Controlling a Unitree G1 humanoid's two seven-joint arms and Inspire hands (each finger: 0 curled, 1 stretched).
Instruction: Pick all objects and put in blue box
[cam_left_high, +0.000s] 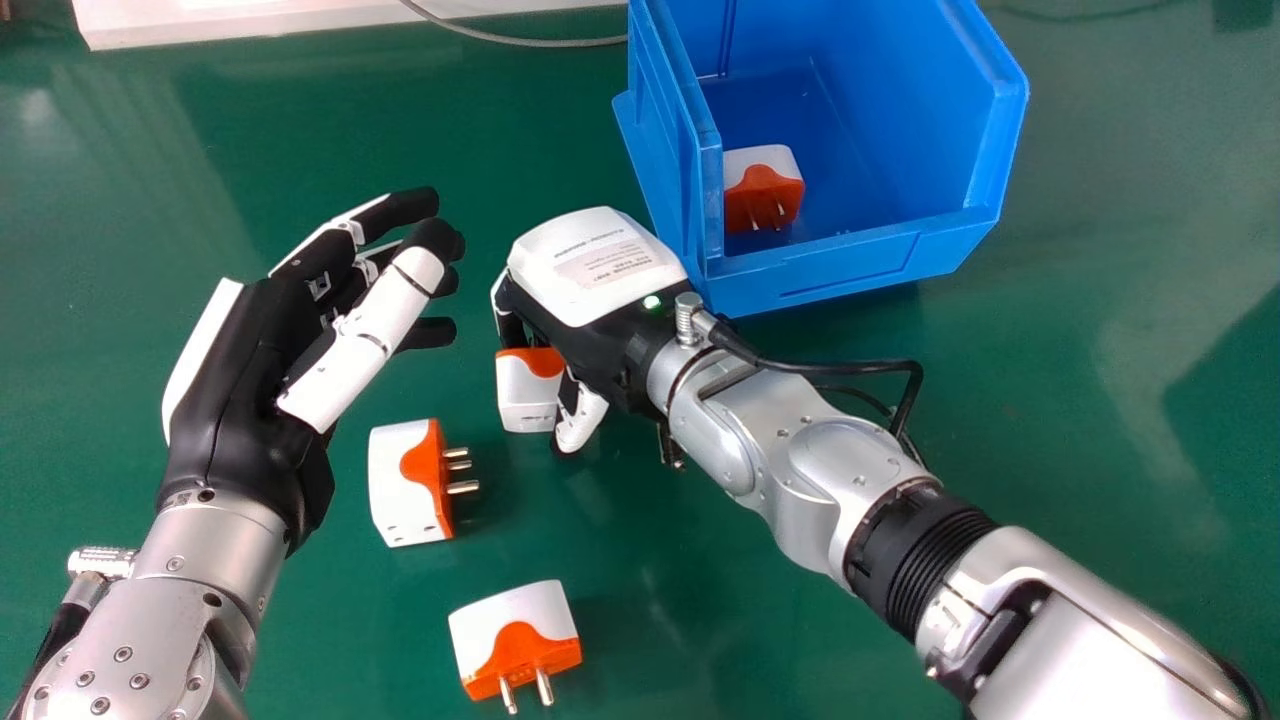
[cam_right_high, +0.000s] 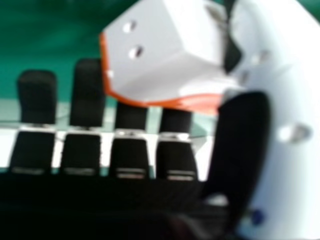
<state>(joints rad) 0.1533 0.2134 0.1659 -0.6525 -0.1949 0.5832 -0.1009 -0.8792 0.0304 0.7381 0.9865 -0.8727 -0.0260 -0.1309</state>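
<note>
Your right hand (cam_left_high: 600, 300) is palm down beside the blue box (cam_left_high: 850, 265), fingers bent over the far side of a white-and-orange plug adapter (cam_left_high: 527, 390) and thumb against its near right side, so read it as a pinch; whether the piece is clear of the desk (cam_left_high: 750, 620), you cannot tell. Your left hand (cam_left_high: 250, 370) hangs to the left with its fingers loosely bent, holding nothing. Treat the adapter as light to moderate in weight, with a stiff, hard plastic shell that won't give under your fingers. Its smooth white faces may slip, and the curved edges offer little bite, so go for a firm, even squeeze across the broad body rather than a hard one at a corner. Its orange face lies towards your fingers in the right hand view, and the prongs are probably on that side; don't let a finger bear on them, or the block could twist. Your next move should be to lift straight up, high enough to clear the box's low front lip, then carry it across and let go low inside, near the boxed adapter (cam_left_high: 765, 190). That leaves two on the desk: a second adapter (cam_left_high: 405, 485) just nearer you than the left hand's fingers, prongs pointing right, and a third adapter (cam_left_high: 515, 640) closer in, prongs towards you. Take both by their white bodies, well back from the metal pins.
</note>
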